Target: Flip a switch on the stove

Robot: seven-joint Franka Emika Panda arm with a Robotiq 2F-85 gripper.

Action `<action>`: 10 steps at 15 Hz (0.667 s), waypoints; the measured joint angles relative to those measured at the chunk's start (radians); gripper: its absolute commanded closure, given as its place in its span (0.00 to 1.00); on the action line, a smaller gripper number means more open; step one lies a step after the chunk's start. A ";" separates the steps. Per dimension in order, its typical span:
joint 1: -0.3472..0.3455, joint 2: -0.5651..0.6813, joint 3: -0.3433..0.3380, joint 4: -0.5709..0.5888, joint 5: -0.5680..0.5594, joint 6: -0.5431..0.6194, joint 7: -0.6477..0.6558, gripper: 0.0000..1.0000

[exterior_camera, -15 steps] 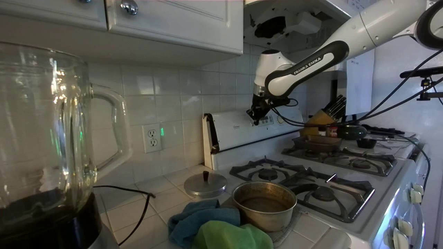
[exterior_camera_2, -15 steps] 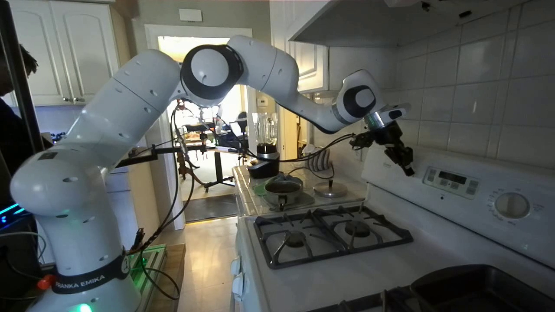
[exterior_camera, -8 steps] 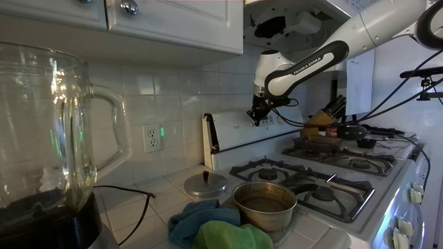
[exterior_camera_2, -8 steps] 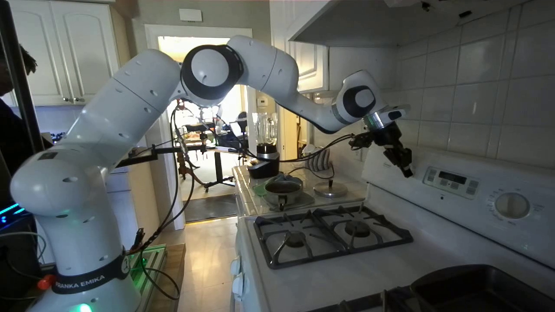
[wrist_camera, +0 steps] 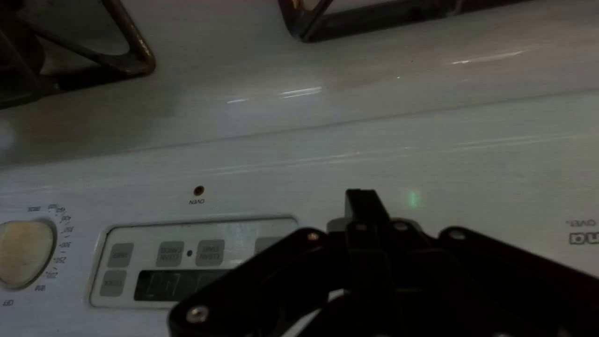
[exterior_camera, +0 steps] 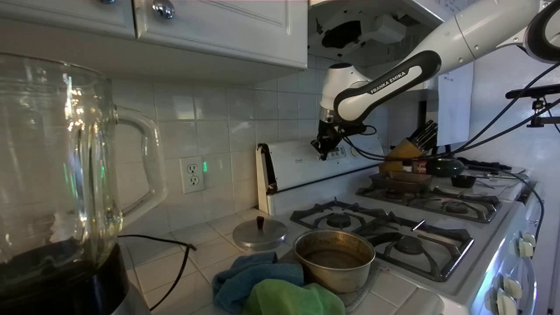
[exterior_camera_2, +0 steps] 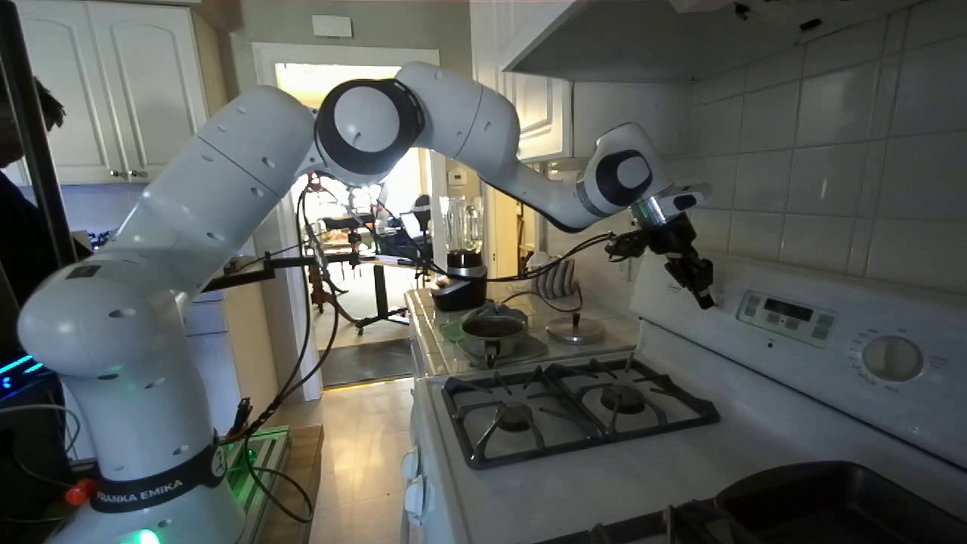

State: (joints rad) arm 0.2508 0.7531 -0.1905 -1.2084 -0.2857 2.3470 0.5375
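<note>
The white stove has an upright back panel with a keypad and display and a round knob. More knobs line its front. Close in front of that panel, left of the keypad in an exterior view, my gripper points down and is shut with nothing held. In the wrist view the gripper covers part of the keypad's edge. A pale rounded shape peeks out behind its fingers; I cannot tell whether it is a switch. Whether the fingertips touch the panel is unclear.
Black burner grates and a dark baking pan sit on the cooktop. A saucepan, lid and towels are on the counter beside it. The range hood overhangs the arm; cables trail from it.
Over the last second my gripper has shifted very slightly along the panel, away from the keypad, and a touch lower. It has stayed shut. Nothing on the stove has visibly moved.
</note>
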 measured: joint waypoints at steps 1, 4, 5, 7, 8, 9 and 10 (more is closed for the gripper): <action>0.000 0.000 0.001 0.000 0.000 0.000 0.000 1.00; 0.000 0.000 0.002 0.003 0.000 0.000 0.000 1.00; -0.001 0.000 0.002 0.006 0.000 0.000 0.000 1.00; -0.002 0.000 0.002 0.011 0.001 0.000 0.000 1.00; -0.003 0.000 0.002 0.012 0.001 0.000 0.000 1.00; -0.003 0.000 0.002 0.012 0.001 0.000 0.000 1.00; -0.004 0.000 0.003 0.013 0.001 0.000 0.000 1.00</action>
State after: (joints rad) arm 0.2466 0.7531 -0.1879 -1.1954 -0.2851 2.3469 0.5375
